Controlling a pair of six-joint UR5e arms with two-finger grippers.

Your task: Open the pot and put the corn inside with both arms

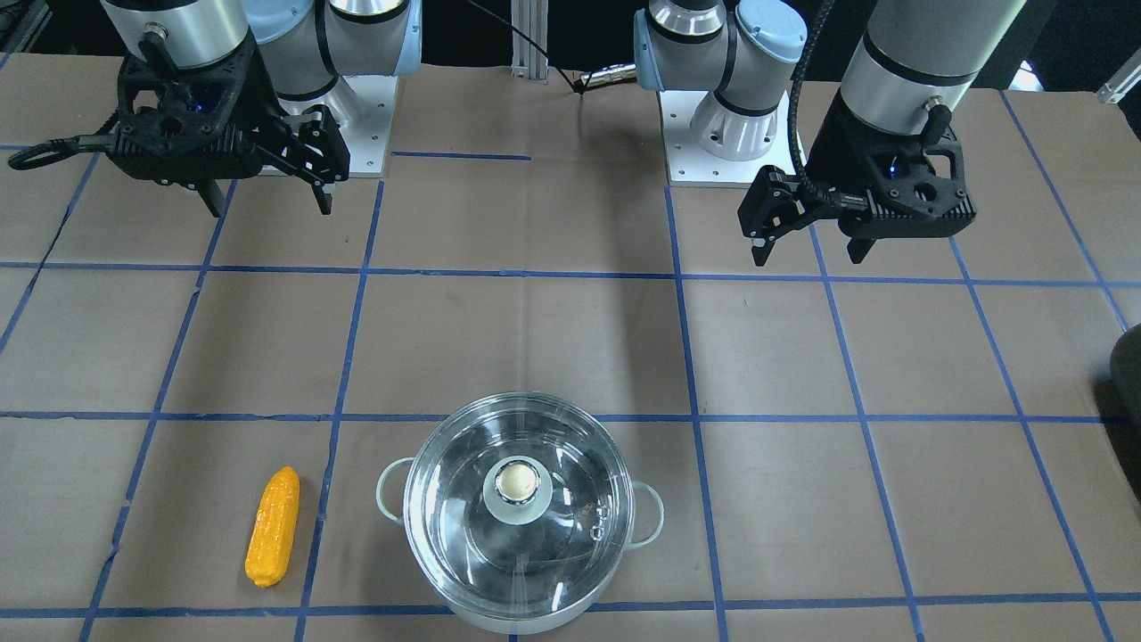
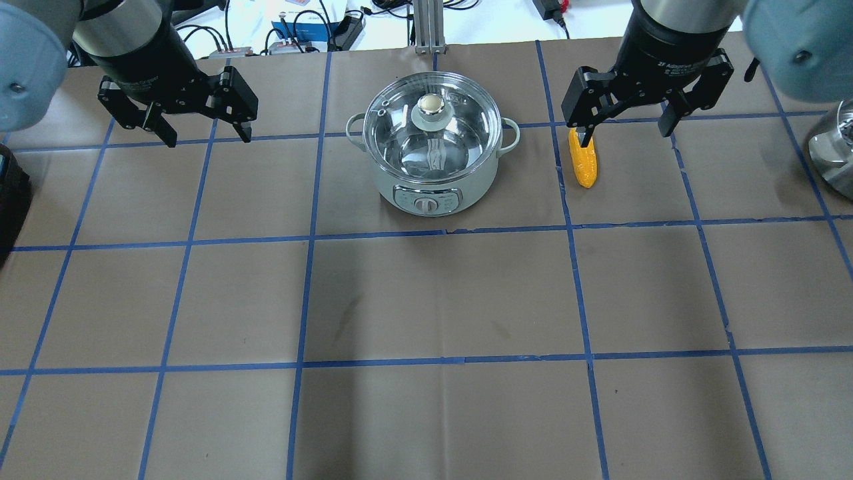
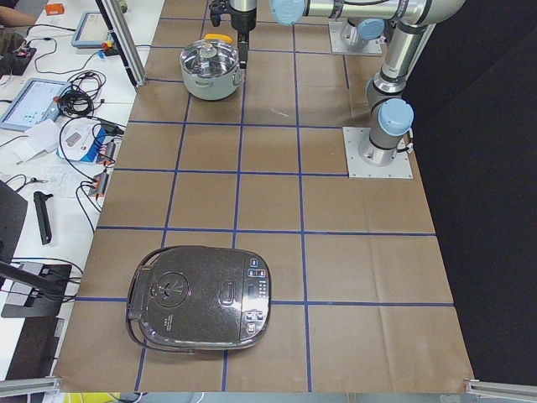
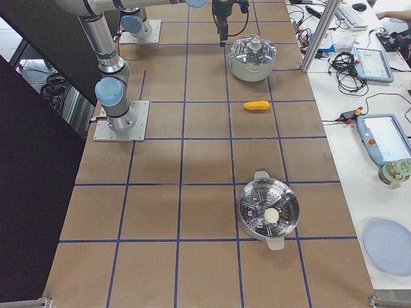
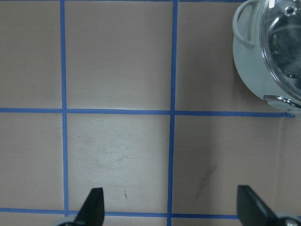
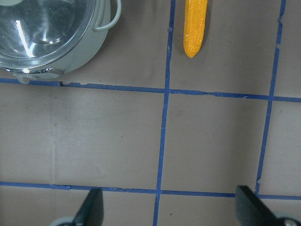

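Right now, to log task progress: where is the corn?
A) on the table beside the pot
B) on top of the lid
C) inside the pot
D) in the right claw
A: the corn lies on the table beside the pot, apart from it, and the lid is on.

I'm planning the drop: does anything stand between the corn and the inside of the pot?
Yes. The glass lid sits on the pot, closing its opening. The corn lies beside the pot, not touching it.
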